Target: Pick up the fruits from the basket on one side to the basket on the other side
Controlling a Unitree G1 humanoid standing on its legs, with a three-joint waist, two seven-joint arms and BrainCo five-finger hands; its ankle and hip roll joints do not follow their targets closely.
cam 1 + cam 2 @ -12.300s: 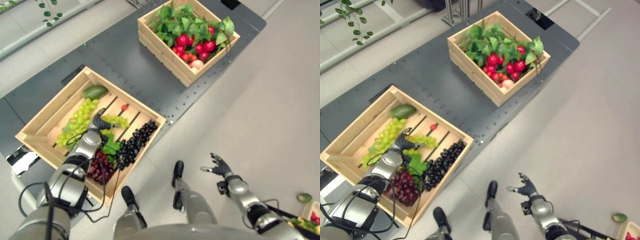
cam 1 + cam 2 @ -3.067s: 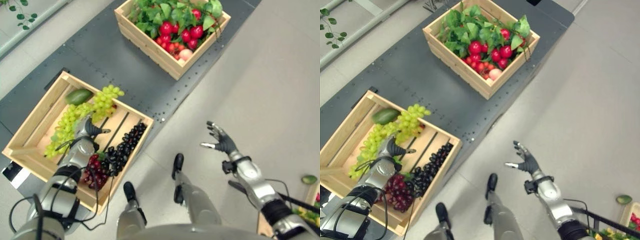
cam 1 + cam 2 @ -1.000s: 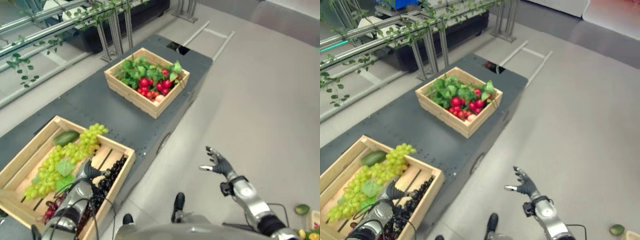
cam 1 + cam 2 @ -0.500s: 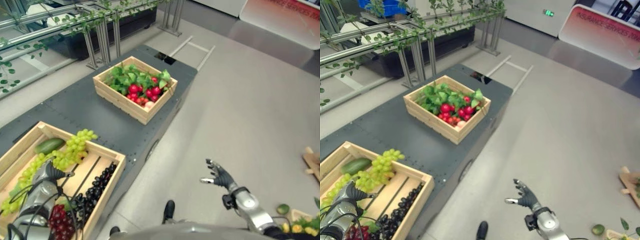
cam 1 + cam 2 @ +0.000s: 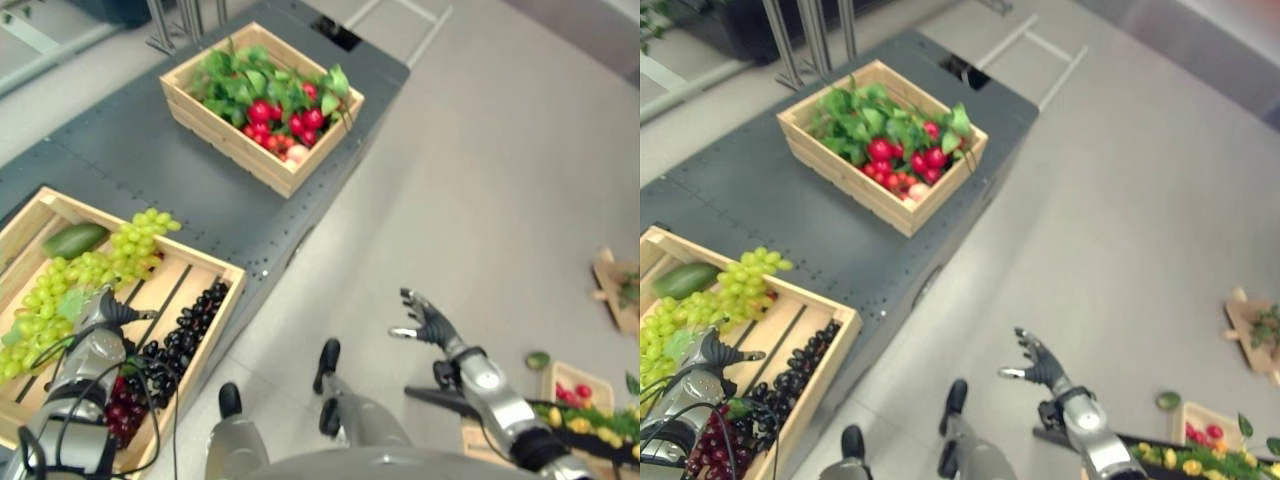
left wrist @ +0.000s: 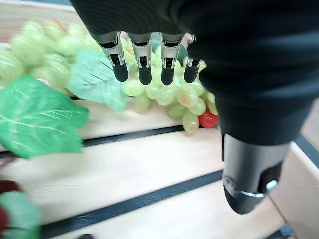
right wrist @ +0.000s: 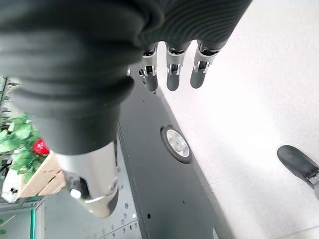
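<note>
The near wooden crate [image 5: 205,255] holds a long bunch of green grapes [image 5: 90,265], a green fruit [image 5: 72,240], dark grapes [image 5: 185,335] and red grapes [image 5: 120,410]. My left hand [image 5: 105,315] hovers inside it by the green grapes [image 6: 164,92], its fingers [image 6: 144,64] straight and holding nothing. A small red fruit [image 6: 209,118] lies under the bunch. The far crate [image 5: 225,140] is full of green leaves and red fruits [image 5: 290,120]. My right hand [image 5: 425,322] is raised over the floor, open and empty, apart from both crates.
Both crates stand on a long grey platform [image 5: 150,170], whose edge runs between them and the open floor on the right. At the lower right are a crate of yellow and red fruits [image 5: 580,400], a green fruit on the floor [image 5: 538,360] and a wooden piece [image 5: 615,285].
The whole picture has shifted as the camera tilted down. My left hand stays by the green grapes in the near crate, and my right hand stays raised and open.
</note>
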